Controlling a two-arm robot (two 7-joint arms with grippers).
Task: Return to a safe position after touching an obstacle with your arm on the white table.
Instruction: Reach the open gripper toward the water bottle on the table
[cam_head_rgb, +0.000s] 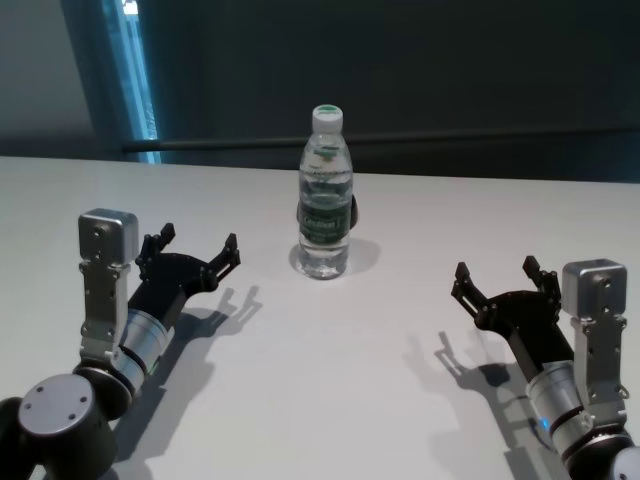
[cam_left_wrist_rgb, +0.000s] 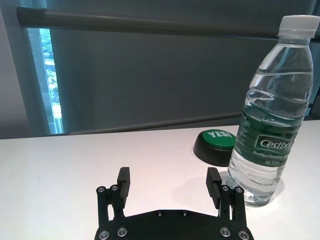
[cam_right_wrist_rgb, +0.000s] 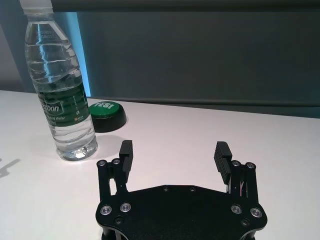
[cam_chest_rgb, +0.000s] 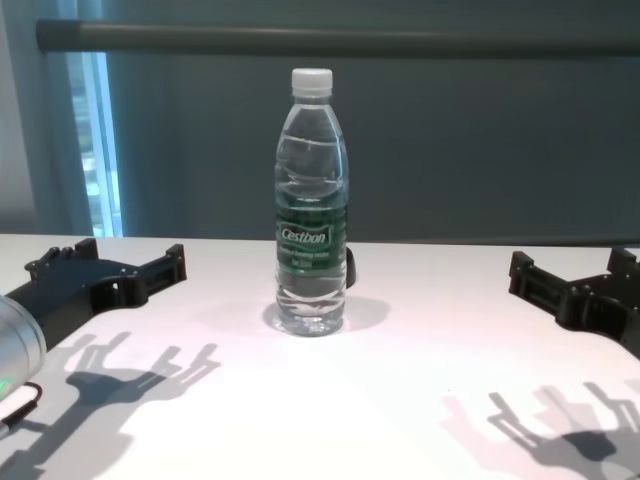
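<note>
Dark grey wall (cam_head_rgb: 450, 70), bright window strip (cam_head_rgb: 135, 70) left.

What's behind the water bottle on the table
A black round button with a green top sits on the table just behind the bottle. From the head and chest views the bottle covers nearly all of it.

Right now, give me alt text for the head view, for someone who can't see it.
A clear water bottle stands upright mid-table on the white table, untouched. The left gripper and right gripper hover open on either side, apart from it.
</note>
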